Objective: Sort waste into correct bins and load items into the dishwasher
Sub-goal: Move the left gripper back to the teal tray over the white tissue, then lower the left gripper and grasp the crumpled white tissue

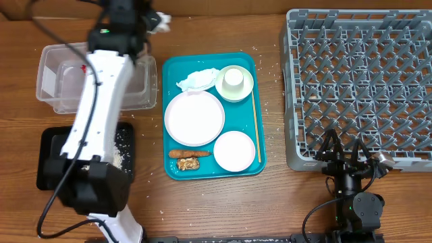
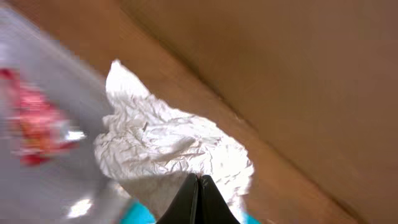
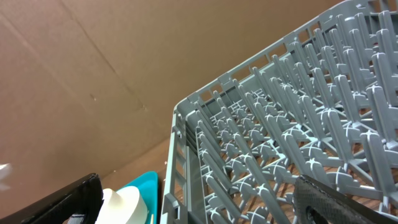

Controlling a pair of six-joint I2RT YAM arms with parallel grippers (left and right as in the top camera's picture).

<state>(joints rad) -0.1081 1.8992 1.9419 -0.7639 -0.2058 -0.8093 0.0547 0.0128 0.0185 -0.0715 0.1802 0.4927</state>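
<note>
From overhead, my left claw (image 1: 152, 23) is at the back of the counter (image 1: 283, 202), just past the far right corner of the clear tub (image 1: 50, 81). A crumpled white napkin (image 1: 162, 20) sticks out of it. A red wrapper (image 1: 84, 67) lies in the tub, and loose rice (image 1: 122, 152) sits at the right edge of the black tray (image 1: 46, 162). The teal tray (image 1: 260, 101) carries a second white wad (image 1: 196, 79), a cup (image 1: 233, 78) nested in a bowl (image 1: 244, 92), the plate (image 1: 194, 118), another bowl (image 1: 234, 150), the carrot stick (image 1: 188, 154) and a brown chunk (image 1: 189, 164). The rack (image 1: 358, 81) has no dishes in it, so I judge loading hasn't begun.

The left wrist view is blurred, but the left claw (image 2: 198, 198) is clenched to a point on the napkin (image 2: 174, 152). The paper balloons out above the fingertips, with the wrapper (image 2: 34, 124) off to the left. The napkin is light and soft, so a pinch on any fold holds it. I expect it to cling or drift when I let go, so I'd open wide and low over the tub.

In the right wrist view, the right claw (image 3: 196, 186) is spread wide with nothing in it, facing the rack (image 3: 280, 143). The cup (image 3: 121, 202) and the teal tray (image 3: 148, 182) show at the lower left. The dishes look hard, smooth and breakable, so I'd take them by the rim.
</note>
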